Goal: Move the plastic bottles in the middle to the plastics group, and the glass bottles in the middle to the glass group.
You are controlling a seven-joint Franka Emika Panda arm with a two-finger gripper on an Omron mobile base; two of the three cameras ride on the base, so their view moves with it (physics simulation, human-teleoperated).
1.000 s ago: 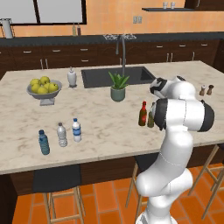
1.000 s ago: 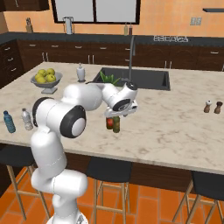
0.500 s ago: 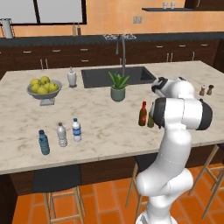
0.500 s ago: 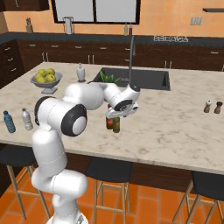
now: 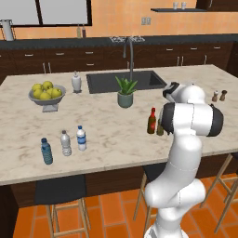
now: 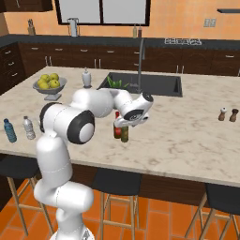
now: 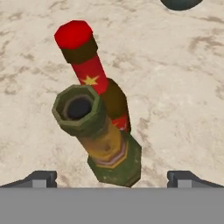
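On your marble worktop (image 5: 116,139) you have five bottles in two clusters, and a pair of salt and pepper mills. At the left front stand three small plastic water bottles: one blue-tinted bottle (image 5: 46,151), one greyish clear bottle (image 5: 65,142) and one clear bottle with a blue label band (image 5: 81,138), each just beside the next in a short row. In the middle stand two slim glass bottles, touching or nearly so: one red-brown bottle (image 7: 94,76) with a red top and a yellow star on its neck, and one olive-brown bottle (image 7: 103,138) with an open, eight-sided mouth. At the far right you see the two small brown mills, one with a white top and one with a dark top (image 5: 223,95), side by side and well apart from the rest.

Your tool (image 6: 123,125) hangs directly over the two glass bottles with its fingers spread wide; in the hand view both dark fingertips (image 7: 40,178) stand out to either side of the olive-brown bottle and grip nothing. Whether they reach down to the bottle's mouth is hard to judge from the base views.

Further back you have one bowl of yellow-green fruit (image 5: 46,93), one white dispenser bottle (image 5: 76,82), one potted plant (image 5: 125,92) and one sink (image 5: 125,80)
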